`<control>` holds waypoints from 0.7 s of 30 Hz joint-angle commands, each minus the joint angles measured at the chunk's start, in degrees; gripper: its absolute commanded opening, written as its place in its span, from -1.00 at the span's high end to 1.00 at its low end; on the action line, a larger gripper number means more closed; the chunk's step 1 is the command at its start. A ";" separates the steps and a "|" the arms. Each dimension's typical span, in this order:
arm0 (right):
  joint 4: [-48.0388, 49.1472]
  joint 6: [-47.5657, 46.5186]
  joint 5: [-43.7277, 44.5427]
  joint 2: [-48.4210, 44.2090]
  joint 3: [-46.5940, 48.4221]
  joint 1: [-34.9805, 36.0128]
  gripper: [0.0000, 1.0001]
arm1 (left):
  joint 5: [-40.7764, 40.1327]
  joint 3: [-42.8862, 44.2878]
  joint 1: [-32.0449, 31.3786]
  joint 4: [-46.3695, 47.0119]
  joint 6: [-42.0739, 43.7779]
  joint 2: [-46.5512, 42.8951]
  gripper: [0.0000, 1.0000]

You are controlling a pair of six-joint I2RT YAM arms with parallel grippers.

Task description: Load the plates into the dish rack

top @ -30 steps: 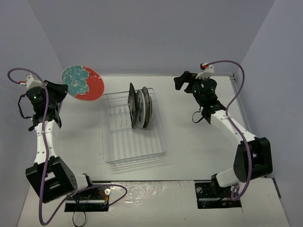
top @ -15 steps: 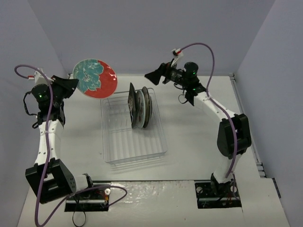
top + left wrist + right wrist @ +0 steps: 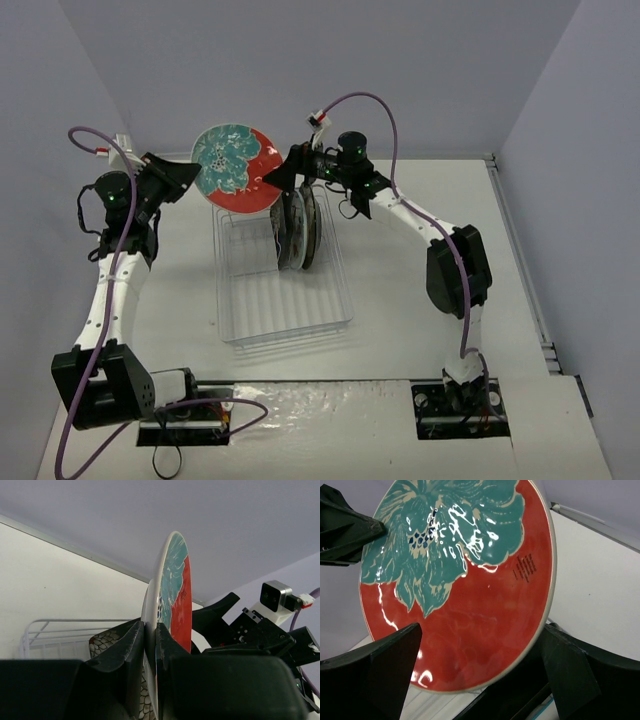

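Both arms have swung inward toward the dish rack (image 3: pixel 286 326) over the last second, carrying the red plate (image 3: pixel 235 168) from well off the rack's left side to above its far end, while the right tool (image 3: pixel 277 178) has come across from the right to meet it. On the surface (image 3: pixel 420 300) the rack's near half stands unfilled. Further along, three plates (image 3: pixel 297 228) stand on edge between its prongs, close together, their faces turned to the rack's left and right sides. Beyond them, above the rack's far left corner and clear of the wire, the red plate hangs in the air. The left tool (image 3: pixel 150 641) is clamped tight on the rim at the side away from the rack, so the disc stands out from the fingers (image 3: pixel 131 645) nearly on edge. Its flowered face looks toward the rack's near end and the right tool, and its width runs across the rack. The right tool's jaws are spread fully, bracketing the plate's lower right part without gripping, probably ready for a handover or to steady it. To match the racked plates, it likely needs about a quarter turn.
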 commanded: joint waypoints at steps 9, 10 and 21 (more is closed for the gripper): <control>4.34 2.47 -2.38 -0.29 4.39 1.56 -0.06 | 1.58 2.00 -4.45 17.95 -4.20 -4.14 1.00; 4.49 2.59 -2.40 -0.31 4.32 1.56 0.05 | 1.91 2.05 -4.70 18.15 -3.97 -3.86 1.00; 18.21 13.90 -10.52 -0.57 1.34 0.42 1.00 | 10.24 2.91 -5.73 18.47 5.25 -3.55 0.98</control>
